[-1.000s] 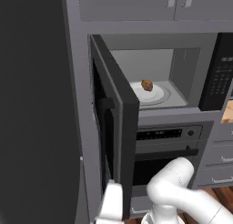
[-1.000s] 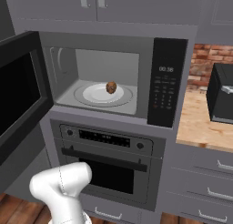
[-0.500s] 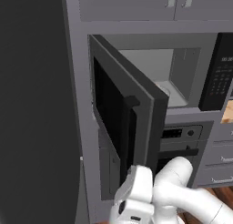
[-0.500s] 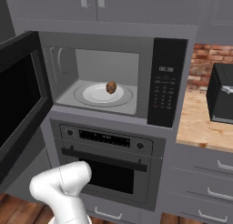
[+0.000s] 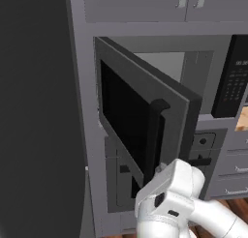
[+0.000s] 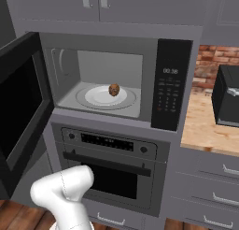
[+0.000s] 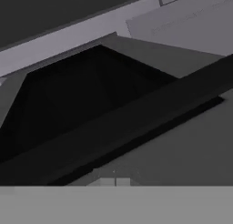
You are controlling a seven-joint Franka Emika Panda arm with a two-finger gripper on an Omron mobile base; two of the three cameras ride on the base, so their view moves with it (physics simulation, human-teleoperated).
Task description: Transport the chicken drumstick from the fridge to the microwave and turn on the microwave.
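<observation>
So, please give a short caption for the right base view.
Chicken drumstick on a white plate inside the microwave, door half open.

The arm [image 5: 180, 199] is glossy white, built of rounded, tube-like segments with smooth bulging joints; a blockier white housing near its upper end carries small dark recesses and a dark slot; from the right, a plain white domed elbow [image 6: 63, 189] shows; no cables visible.

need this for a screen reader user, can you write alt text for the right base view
A chicken drumstick sits on a white plate inside an open microwave, whose dark-windowed door hangs partly open at the left. Below is an oven with a horizontal handle; the robot's white arm rises at the lower left.
</observation>
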